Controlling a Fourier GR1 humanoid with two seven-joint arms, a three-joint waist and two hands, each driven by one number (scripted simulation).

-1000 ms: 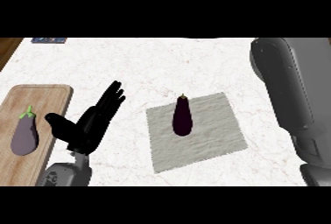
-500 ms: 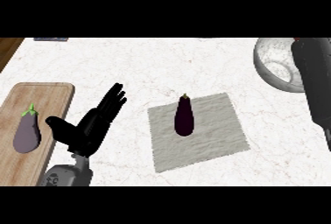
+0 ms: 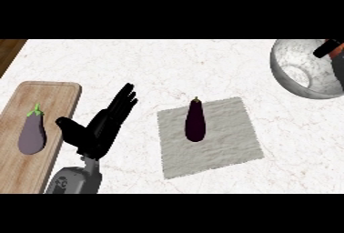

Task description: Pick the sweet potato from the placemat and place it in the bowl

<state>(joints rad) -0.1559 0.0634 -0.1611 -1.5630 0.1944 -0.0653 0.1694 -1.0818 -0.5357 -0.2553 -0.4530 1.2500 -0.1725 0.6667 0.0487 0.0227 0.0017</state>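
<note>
Head view of the white marbled counter (image 3: 168, 68). A dark purple eggplant (image 3: 194, 122) lies lengthwise on the grey placemat (image 3: 222, 150), stem pointing away from the robot, in the mat's left-hand half; part of the sweet potato is visible in the right hand. The left hand (image 3: 101, 125) rests left of the placemat, well apart from the eggplant, fingers straight and close together, thumb apart, holding nothing. Farther left of the placemat lies a wooden cutting board (image 3: 27, 91), bearing a paler purple eggplant (image 3: 32, 134) with a green stem. A metal bowl (image 3: 299, 70) stands beyond the placemat's right corner; at the bowl's right rim part of the right hand (image 3: 327, 48) shows, its finger state indiscernible.
</note>
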